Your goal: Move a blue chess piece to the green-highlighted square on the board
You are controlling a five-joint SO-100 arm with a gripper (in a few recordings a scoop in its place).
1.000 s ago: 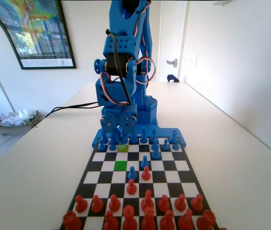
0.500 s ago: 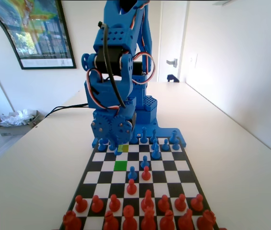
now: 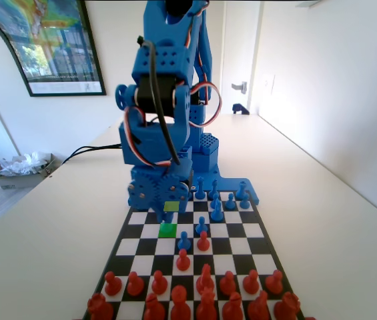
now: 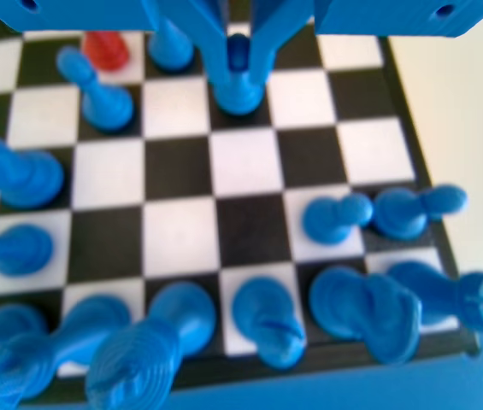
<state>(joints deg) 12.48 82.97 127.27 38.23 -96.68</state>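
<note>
**Blue pawn between the jaws at the top of the wrist view**

Where the two jaws come down from the top edge of the wrist view, we see the blue chess piece [image 4: 239,81] standing between them, its round head up in the narrow gap and its flared base on a black square just below. The gripper [image 4: 238,53] looks closed on the pawn, the jaws pressing in from both sides. We cannot tell whether the base rests on the board [image 4: 181,171] or hangs just above it.

In the fixed view we find the green-highlighted square [image 3: 168,230] left of centre in the frame, the held pawn at it, with the duller olive square [image 3: 171,207] just above it at the foot of the blue arm [image 3: 160,133]. The arm's lower end sits low over that far part of the board.

Around the held pawn in the wrist view, another blue pawn [image 4: 104,90] stands to the upper left, a red pawn [image 4: 106,49] just above it. Tall blue back-row pieces [image 4: 267,320] crowd the bottom edge, blurred.
</note>
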